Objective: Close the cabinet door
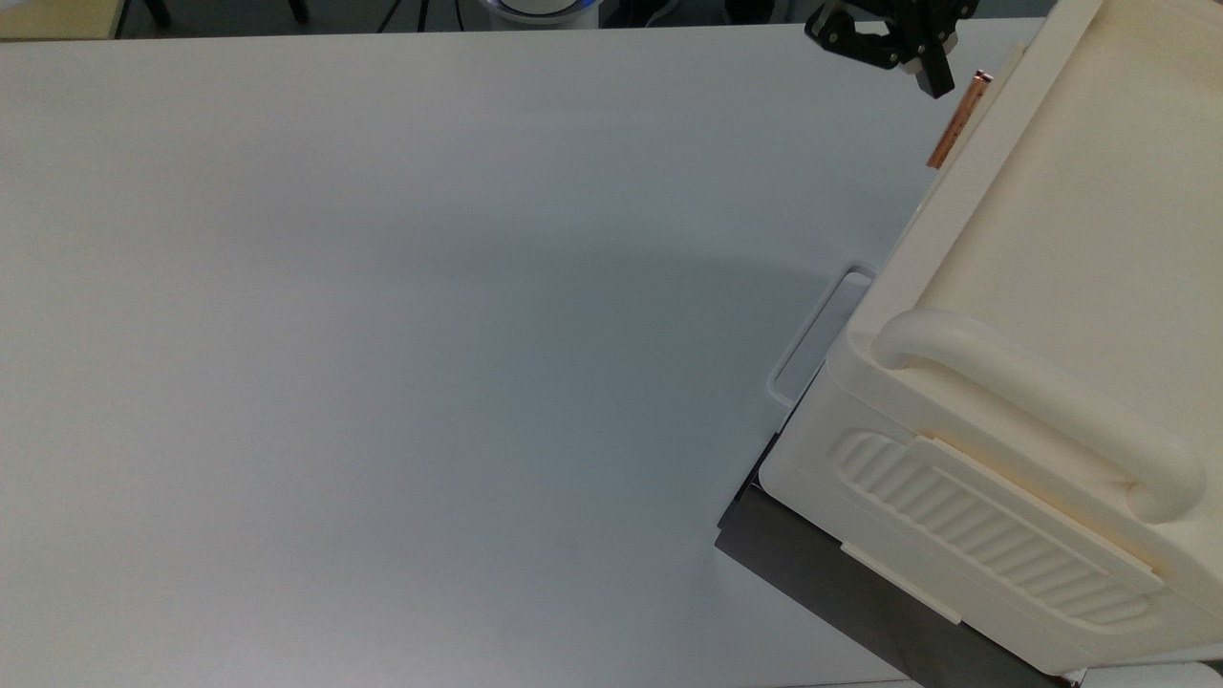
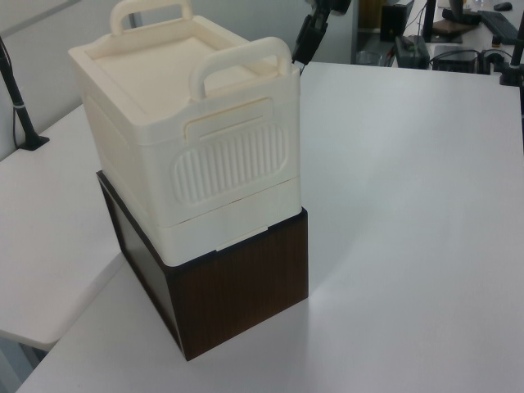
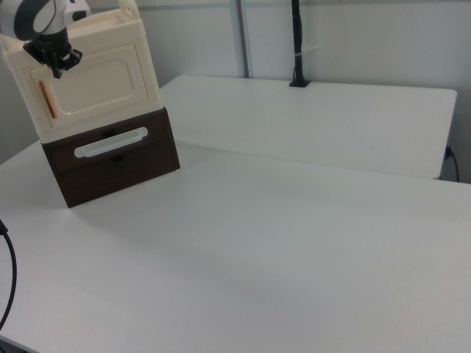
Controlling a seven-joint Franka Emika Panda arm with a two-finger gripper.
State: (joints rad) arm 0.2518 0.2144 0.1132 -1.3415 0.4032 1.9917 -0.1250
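The cabinet door lies almost flat against the front of the cabinet, its free edge still slightly out from the frame around it, so I judge the task all but done. Its orange-copper handle strip sits at the door's free edge, on the right view's left side of the cabinet front. The gripper hangs just above that strip, close to the door's upper corner, where a push at the free end would swing the panel most easily. Its jaws are closed. The cabinet stands on a dark brown drawer box, which raises the door off the white worktop.
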